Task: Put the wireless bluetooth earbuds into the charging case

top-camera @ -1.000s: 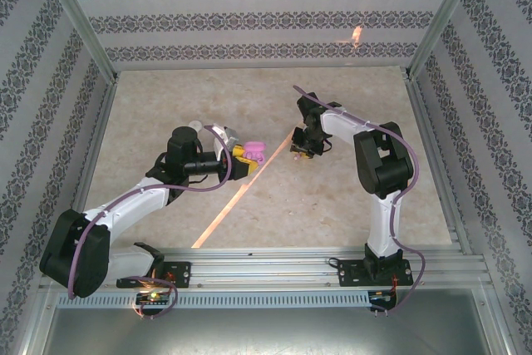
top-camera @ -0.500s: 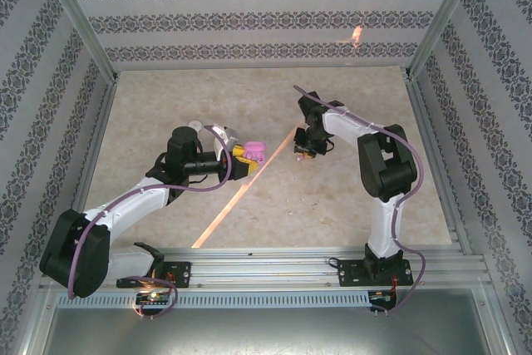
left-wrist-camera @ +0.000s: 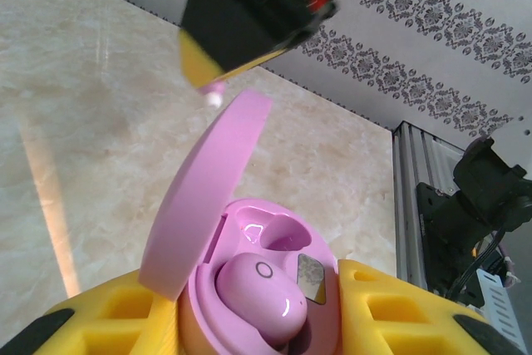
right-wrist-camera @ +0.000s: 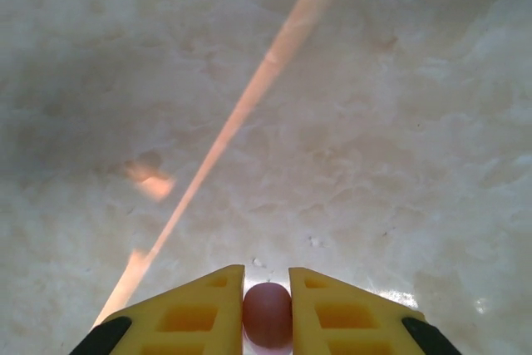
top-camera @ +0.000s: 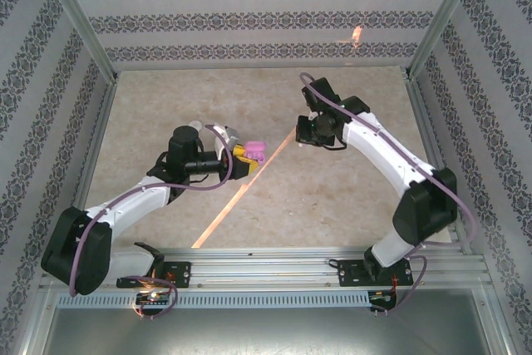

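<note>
Between the yellow fingers of the left gripper (top-camera: pixel 243 159), left of the surface's centre and raised off it: charging case (left-wrist-camera: pixel 202 205), lilac-pink clamshell, clamped by its lower shell from both sides. The lid (left-wrist-camera: pixel 218 147) stands swung up and back, so both wells face outward towards the opposite arm; the grip sits low on the shell, apparently to leave the hinge and the opening free. Contents: one seated earbud (left-wrist-camera: pixel 259 295), glossy pink, lying flush in the nearer well. The empty well (left-wrist-camera: pixel 283 234) behind it shows a bare moulded hollow, judged to be the destination of the outstanding piece. Item two: second earbud (right-wrist-camera: pixel 267 315), a small rounded lilac bit, pinched at the very tips of the right gripper (right-wrist-camera: pixel 267 305), whose fingers close against it on either side. The tip-only hold leaves most of the bud proud of the fingers, which should suit lowering it into a tight recess. From the overhead camera this gripper sits right of centre, apart from the case, its arm stretched forward. Support: pale marbled surface (right-wrist-camera: pixel 349 122), crossed by a streak of orange light (right-wrist-camera: pixel 249 106). Status, as judged: task half complete, one bud housed and one carried. Handling note: the free bud is tiny and smooth, and liable to twist or slip if its angle does not match the well.
</note>
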{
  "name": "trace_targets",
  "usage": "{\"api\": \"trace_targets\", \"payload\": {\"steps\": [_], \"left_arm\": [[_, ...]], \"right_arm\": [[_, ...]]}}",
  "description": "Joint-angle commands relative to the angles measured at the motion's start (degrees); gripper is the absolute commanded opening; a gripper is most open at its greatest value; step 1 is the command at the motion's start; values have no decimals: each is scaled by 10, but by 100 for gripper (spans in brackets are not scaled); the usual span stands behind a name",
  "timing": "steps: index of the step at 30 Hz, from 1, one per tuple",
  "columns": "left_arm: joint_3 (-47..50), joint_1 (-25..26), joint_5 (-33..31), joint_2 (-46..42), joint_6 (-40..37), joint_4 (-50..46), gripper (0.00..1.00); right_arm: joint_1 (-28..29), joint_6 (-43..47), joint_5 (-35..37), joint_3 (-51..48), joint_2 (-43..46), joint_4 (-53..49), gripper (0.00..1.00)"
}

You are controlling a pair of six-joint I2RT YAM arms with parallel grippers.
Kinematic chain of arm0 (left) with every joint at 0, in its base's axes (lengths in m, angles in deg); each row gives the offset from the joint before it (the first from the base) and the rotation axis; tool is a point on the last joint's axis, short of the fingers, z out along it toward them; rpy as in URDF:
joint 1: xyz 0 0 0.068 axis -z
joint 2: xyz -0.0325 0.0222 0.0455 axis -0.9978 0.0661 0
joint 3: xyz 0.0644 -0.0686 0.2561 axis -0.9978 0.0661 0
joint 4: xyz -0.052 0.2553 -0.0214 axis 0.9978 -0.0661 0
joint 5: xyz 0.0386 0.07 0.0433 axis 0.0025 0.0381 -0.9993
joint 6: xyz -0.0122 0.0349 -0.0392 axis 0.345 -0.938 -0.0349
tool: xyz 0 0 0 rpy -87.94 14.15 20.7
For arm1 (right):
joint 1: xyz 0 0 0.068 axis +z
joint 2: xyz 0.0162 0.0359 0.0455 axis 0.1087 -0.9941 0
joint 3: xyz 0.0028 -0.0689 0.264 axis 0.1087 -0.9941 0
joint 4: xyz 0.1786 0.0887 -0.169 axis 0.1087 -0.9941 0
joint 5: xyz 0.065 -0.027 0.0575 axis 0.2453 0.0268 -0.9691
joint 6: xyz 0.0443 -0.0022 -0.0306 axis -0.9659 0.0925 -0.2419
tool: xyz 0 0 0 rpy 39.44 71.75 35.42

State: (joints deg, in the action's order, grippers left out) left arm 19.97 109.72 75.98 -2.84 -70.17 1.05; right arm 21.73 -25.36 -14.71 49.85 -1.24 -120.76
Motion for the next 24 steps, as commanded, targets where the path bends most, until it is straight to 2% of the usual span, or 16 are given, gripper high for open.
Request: {"api": "trace_targets", "payload": {"steps": [1,8,14,24], "left_arm": [[-21,-4,6,13,20,49,22],[-20,-4,9,31,60,105,22],[-19,-4,13,37,83,131,22],[-5,-4,14,23,94,132,22]], "right_arm": [[32,-11,54,-9,57,-27,17],[118,-20,109,1,120,-16,16],[173,-22,112,20,111,1,16],[198,-10,104,44,70,20,16]]}}
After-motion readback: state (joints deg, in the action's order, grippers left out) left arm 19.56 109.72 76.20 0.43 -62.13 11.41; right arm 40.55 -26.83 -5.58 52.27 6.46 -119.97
